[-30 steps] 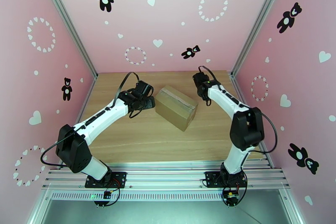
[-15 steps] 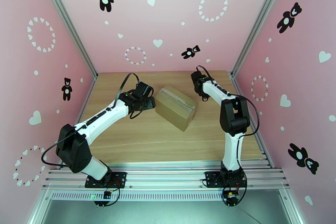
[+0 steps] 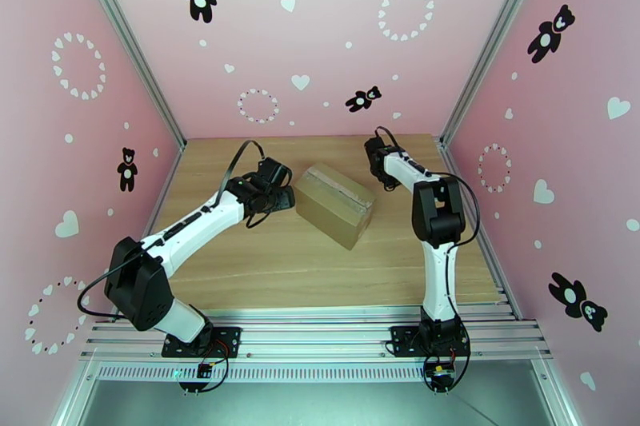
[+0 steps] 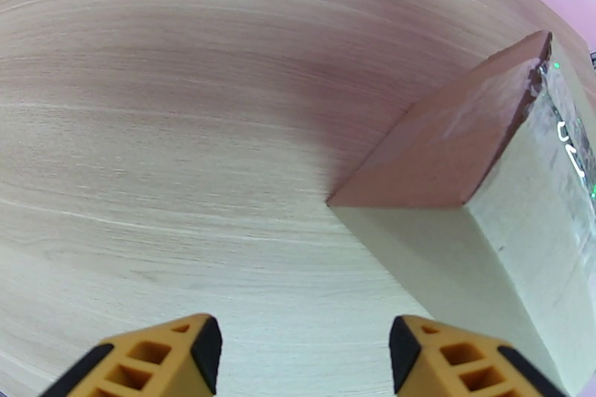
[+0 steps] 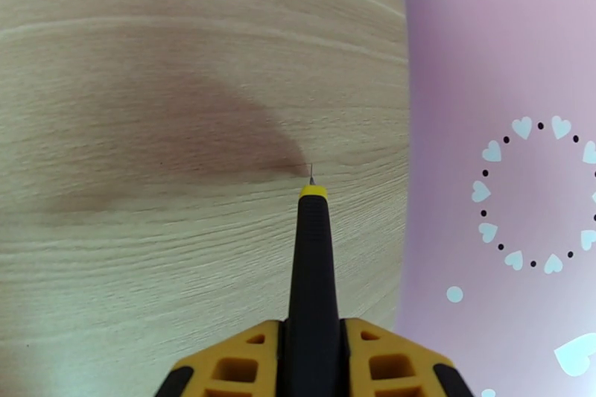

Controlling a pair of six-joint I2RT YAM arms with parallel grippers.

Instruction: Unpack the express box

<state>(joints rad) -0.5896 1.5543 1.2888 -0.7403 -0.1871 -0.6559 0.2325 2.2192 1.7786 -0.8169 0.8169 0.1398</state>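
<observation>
Two sets of fingers share our bench (image 3: pixel 280 268). The left fingers (image 4: pixel 153 361) stand apart at nine o'clock of the express box (image 3: pixel 336 205), which sits mid-bench. Farther, at its one o'clock, the right fingers (image 5: pixel 387 363) clamp a black pen-like tool (image 5: pixel 311 257).

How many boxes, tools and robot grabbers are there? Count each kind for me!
Boxes: 1, the express box, still taped shut.
Tools: 1, the black pen-shaped tool with a yellow tip.
Grippers: 2, the left gripper, open, and the right gripper, shut on the pen-shaped tool.
Total: 4
</observation>
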